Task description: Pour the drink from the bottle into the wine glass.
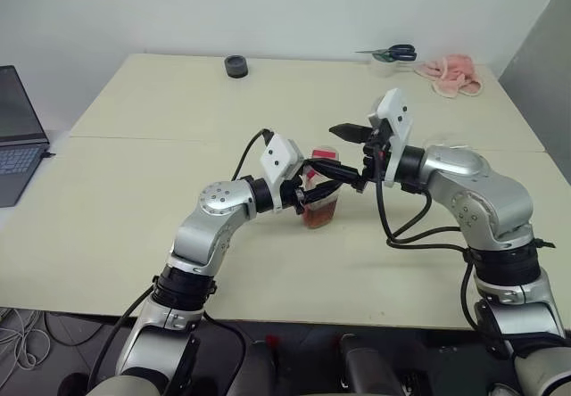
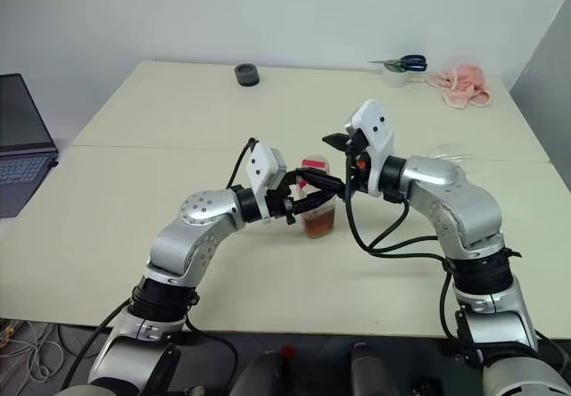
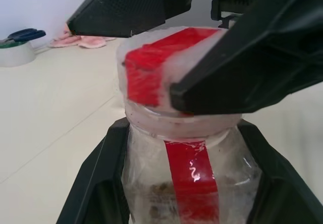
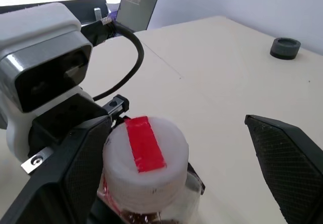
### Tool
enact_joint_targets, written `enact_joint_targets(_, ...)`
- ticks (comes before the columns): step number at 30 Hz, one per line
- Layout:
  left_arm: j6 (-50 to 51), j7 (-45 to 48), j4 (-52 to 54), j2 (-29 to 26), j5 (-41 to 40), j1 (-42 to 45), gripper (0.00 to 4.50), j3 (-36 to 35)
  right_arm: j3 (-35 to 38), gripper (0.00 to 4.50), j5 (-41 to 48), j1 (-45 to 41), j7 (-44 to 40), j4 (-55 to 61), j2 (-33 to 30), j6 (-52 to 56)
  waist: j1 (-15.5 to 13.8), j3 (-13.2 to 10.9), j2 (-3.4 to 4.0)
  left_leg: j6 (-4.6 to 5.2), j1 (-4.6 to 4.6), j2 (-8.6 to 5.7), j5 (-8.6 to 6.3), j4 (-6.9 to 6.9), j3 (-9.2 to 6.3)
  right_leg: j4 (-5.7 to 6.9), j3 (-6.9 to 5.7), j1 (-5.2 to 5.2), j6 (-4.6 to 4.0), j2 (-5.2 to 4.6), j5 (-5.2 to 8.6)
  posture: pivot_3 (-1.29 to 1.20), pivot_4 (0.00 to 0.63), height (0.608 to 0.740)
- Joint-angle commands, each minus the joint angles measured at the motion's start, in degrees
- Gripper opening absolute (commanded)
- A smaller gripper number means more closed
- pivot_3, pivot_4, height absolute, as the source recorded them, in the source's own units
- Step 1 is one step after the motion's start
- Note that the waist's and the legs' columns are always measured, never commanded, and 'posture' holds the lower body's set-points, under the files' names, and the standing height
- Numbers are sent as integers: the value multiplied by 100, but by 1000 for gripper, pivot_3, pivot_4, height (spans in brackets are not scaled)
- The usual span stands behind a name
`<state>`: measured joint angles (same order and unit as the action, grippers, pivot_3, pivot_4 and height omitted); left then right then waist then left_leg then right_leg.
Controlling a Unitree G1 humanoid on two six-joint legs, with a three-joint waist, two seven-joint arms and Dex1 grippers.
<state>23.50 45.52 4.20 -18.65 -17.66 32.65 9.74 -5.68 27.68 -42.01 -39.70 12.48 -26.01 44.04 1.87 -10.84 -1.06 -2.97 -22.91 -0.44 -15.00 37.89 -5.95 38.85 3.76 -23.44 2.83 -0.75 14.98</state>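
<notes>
My left fingers [image 3: 101,183] clamp the upright bottle [image 1: 319,204]; my right fingers [image 4: 272,153] gape wide, flanking its cap [image 4: 145,158] (white, red-striped) from the right.

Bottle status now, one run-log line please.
small clear plastic bottle: upright on table, white cap with red strip on | left gripper: shut on bottle | right gripper: open around cap

Pale cream bench [image 1: 134,235] with a seam running across it, plain white wall [image 1: 268,4] behind, grey panel [image 1: 544,48] at the far right, open laptop [image 1: 18,137] off the left edge, cables [image 1: 22,338] on the floor below, soft even light
</notes>
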Motion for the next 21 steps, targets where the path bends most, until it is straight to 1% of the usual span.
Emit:
enact_joint_targets(1, -71, -28, 303, 25, -53, 48, 2152, -59, 81, 4500, -91, -128, 35, 17, -3, -158, -1, 0, 0, 0, 0, -1, 0, 0, 1, 0, 1, 0, 0, -1, 0, 0, 150, 740)
enact_joint_targets(6, -56, -44, 355, 9, -55, 8, 2152, -60, 134, 4500, -55, -62, -87, 74, -140, -143, -1, 0, 0, 0, 0, 0, 0, 0, 1, 0, 0, 0, 0, -2, 0, 0, 150, 740)
enact_joint_targets(11, -69, -32, 327, -2, -62, 25, 2152, -61, 265, 4500, 204, 80, -358, 280, -375, -47, -1, 0, 0, 0, 0, -1, 0, 0, 2, -1, 1, 0, 0, -2, 0, 0, 150, 740)
enact_joint_targets(17, -77, -12, 326, -1, -56, 16, 2152, -44, 297, 4500, 355, 108, -465, 394, -411, 11, 1, 0, 0, 0, 1, 0, 0, 0, 2, 0, 1, 0, 0, 0, 0, 0, 150, 740)
enact_joint_targets(21, -78, -6, 326, -8, -45, 10, 2152, -51, 314, 4500, 713, 221, -691, 735, -477, 159, -1, 0, 0, 0, 0, 0, 0, 0, 1, 0, 0, 0, 0, -1, 0, 0, 150, 740)
